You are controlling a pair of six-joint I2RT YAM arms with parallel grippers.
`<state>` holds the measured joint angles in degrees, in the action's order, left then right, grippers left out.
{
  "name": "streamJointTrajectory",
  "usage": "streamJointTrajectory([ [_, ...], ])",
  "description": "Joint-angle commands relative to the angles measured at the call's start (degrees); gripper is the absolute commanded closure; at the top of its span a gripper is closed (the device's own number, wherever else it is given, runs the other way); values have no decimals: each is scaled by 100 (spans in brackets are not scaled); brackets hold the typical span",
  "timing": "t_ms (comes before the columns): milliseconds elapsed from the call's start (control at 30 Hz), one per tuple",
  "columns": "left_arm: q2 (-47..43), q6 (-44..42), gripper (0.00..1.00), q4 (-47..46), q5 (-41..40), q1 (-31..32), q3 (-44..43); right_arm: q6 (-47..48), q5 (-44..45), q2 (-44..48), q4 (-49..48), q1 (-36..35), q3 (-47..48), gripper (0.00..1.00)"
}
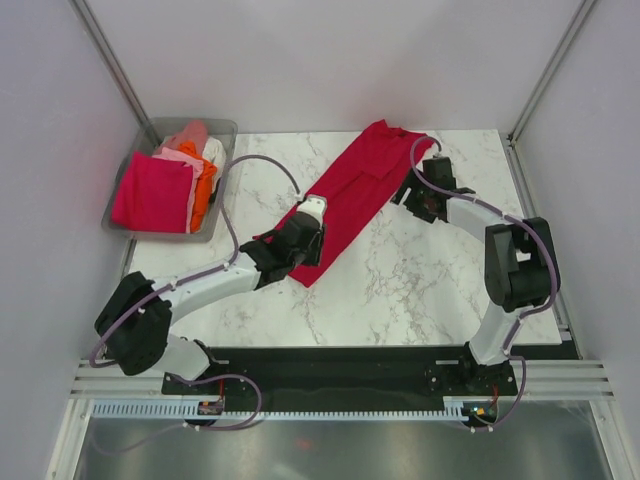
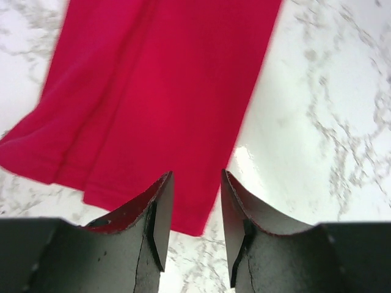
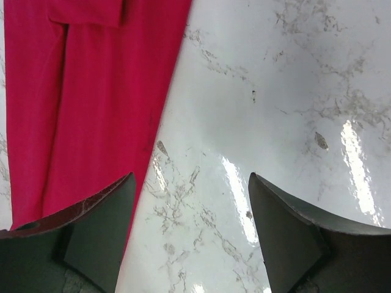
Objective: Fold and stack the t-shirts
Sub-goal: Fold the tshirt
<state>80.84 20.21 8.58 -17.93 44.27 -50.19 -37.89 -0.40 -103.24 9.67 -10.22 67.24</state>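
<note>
table [image 1: 420,270]: we see white marble with grey veins
crimson t-shirt [image 1: 355,195]: we find it folded into a long strip, lying diagonally across the middle
grey bin [image 1: 230,135]: we see it at the far left corner

Fig. We see a white, grey-veined marble desk [image 1: 400,270] enclosed by plain pale lilac walls [image 1: 330,60] joined at metal corner posts [image 1: 115,65]. A black base plate [image 1: 340,362] lines its near edge. Overhead light leaves bright glare [image 3: 354,146] on the glossy top.

I run this from afar in a robot lab cell: plain panel walls [image 1: 330,60] and metal posts [image 1: 112,62] enclose my marble desk [image 1: 420,280], with an aluminium mounting rail [image 1: 570,378] at six o'clock.
</note>
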Motion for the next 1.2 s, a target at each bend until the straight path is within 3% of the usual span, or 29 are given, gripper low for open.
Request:
streamJointTrajectory([
  [0, 509, -553, 56, 529, -220, 441, -534, 27, -171, -239, -440, 2, 157, 17],
  [233, 1985, -650, 50, 1452, 123, 530, -1431, -52, -241, -697, -378, 2, 632, 18],
  [500, 2753, -518, 52, 1770, 229, 530, -1809, -114, -276, -654, -519, 2, 518, 17],
  [600, 2911, -404, 66, 1893, 334, 521, -1853, -70, -250, -575, -528, 2, 422, 17],
  [633, 2964, -377, 77, 1945, 491, 521, -1888, -61, -197, -557, -528, 2, 395, 17],
  [733, 2999, -176, 98, 1990, 1105, 530, -1976, -52, -188, -460, -528, 20, 290, 17],
  [933, 2876, 290, 98, 1963, 1670, 732, -2362, 97, -153, 49, -300, 204, 0, 17],
  [1067, 3069, 809, 97, 1928, 1943, 1048, -3151, 361, -30, 567, 95, 371, -255, 16],
  [1167, 3455, 1090, 90, 1911, 2171, 1382, -3847, 554, 5, 989, 368, 468, -413, 15],
])
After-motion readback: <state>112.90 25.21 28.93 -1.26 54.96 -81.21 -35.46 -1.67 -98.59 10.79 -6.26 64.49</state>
